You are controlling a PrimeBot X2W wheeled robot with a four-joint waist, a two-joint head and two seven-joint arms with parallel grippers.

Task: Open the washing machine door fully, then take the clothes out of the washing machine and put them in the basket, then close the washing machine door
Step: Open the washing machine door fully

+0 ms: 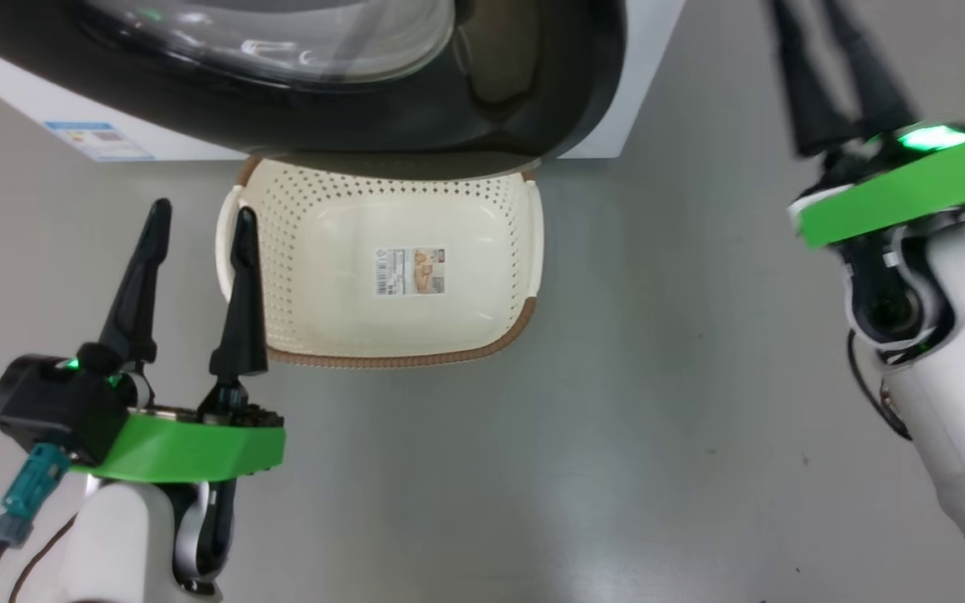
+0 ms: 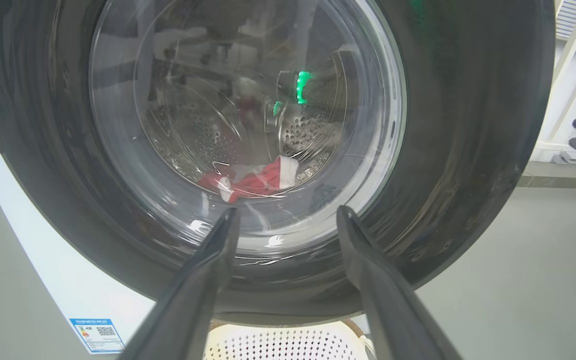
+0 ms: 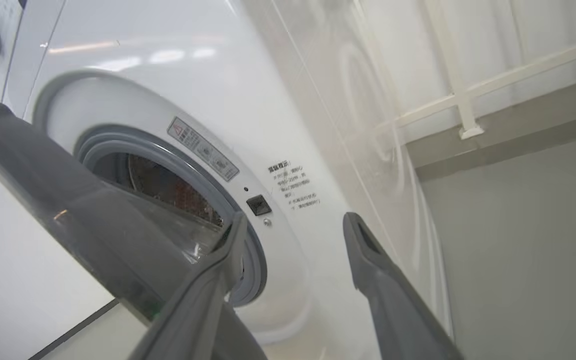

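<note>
L end effector spread empty beside basket; R end effector spread empty, door edge by its finger.

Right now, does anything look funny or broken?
Nothing looks broken or spilled. The only funny bit: the washing machine door hangs ajar over the far end of the basket, hiding that rim. The red clothes lie in the drum.
</note>
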